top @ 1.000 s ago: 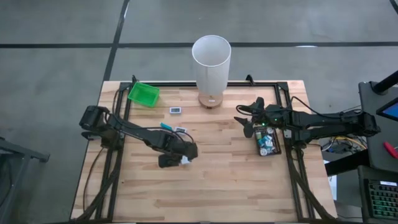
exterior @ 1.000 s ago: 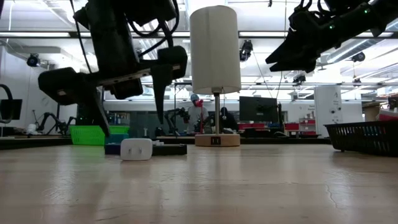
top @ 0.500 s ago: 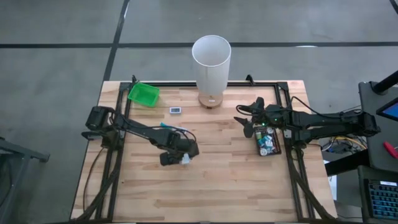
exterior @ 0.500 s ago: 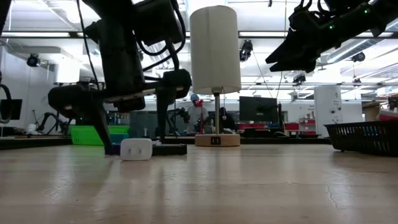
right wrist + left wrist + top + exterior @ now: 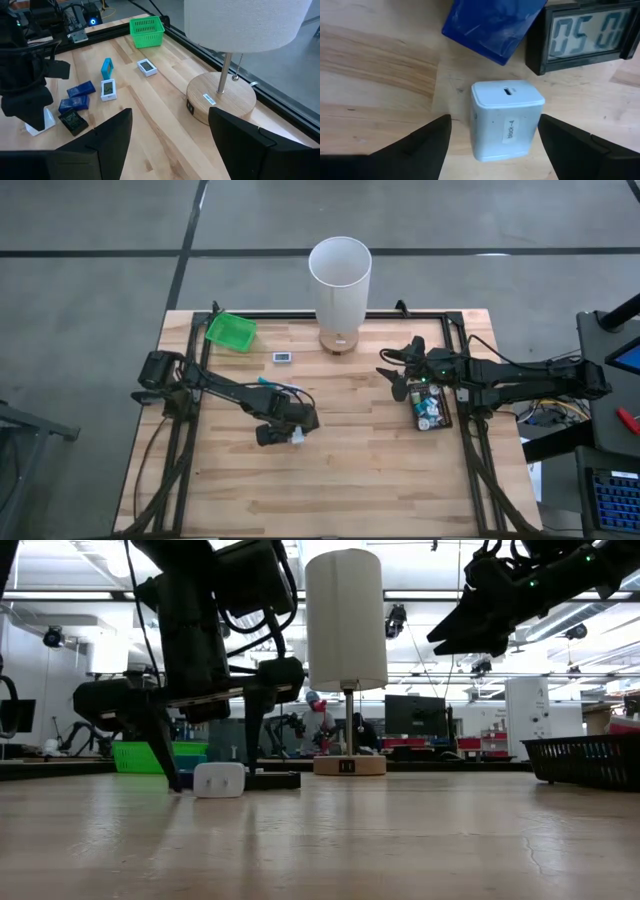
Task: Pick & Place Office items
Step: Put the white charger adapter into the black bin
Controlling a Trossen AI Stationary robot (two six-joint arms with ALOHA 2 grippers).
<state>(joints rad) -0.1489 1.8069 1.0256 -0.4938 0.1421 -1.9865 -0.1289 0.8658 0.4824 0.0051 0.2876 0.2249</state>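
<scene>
A small white charger block stands on the wooden table, left of its middle. My left gripper points steeply down over it. It is open, with one finger on either side of the block and a gap showing at each side. Just beyond the block lie a dark blue rectangle and a small black digital clock. More blue pieces, a teal bit and a small white clock lie nearby. My right gripper hangs open and empty at the right.
A tall white lamp stands on a round wooden base at the far middle. A green tray sits at the far left corner. A black tray holding several small items is at the right. A small white item lies near the lamp.
My left gripper has sunk toward the table. Its fingertips now reach down beside the white block on both sides. The block has stayed where it was.
</scene>
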